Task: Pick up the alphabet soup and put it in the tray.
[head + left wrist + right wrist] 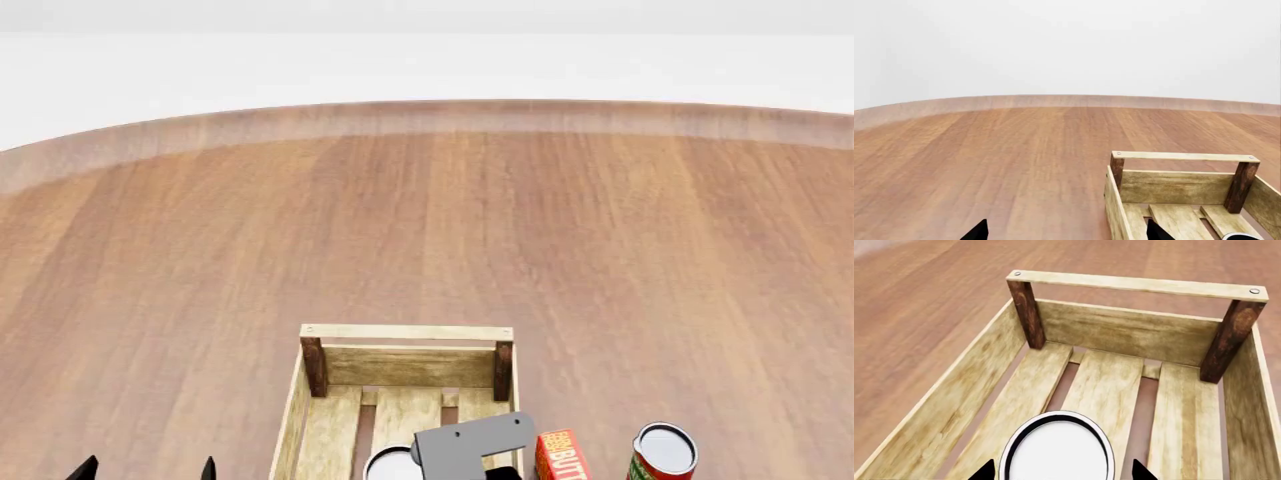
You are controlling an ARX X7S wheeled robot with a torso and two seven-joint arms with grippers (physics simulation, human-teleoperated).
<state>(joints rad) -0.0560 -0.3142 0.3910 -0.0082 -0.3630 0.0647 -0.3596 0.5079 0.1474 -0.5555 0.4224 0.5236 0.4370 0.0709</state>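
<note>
White-grey round can top of the alphabet soup (pixel 1057 447) nearest the right wrist lens, upright, flanked by the right gripper (pixel 1061 471) tips, seemingly pinching it; grip contact itself unseen. Positioned over the slatted floor of the large light-wood tray (pixel 954 405), inside its walls. Only downward lowering and release apparently needed. Left gripper (pixel 144 470) spread, idle beside the crate.

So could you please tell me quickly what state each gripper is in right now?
Left gripper: open, fingers spread wide, holding nothing.
Right gripper: fingers flank the alphabet soup over the tray; whether they grip it cannot be told.
</note>
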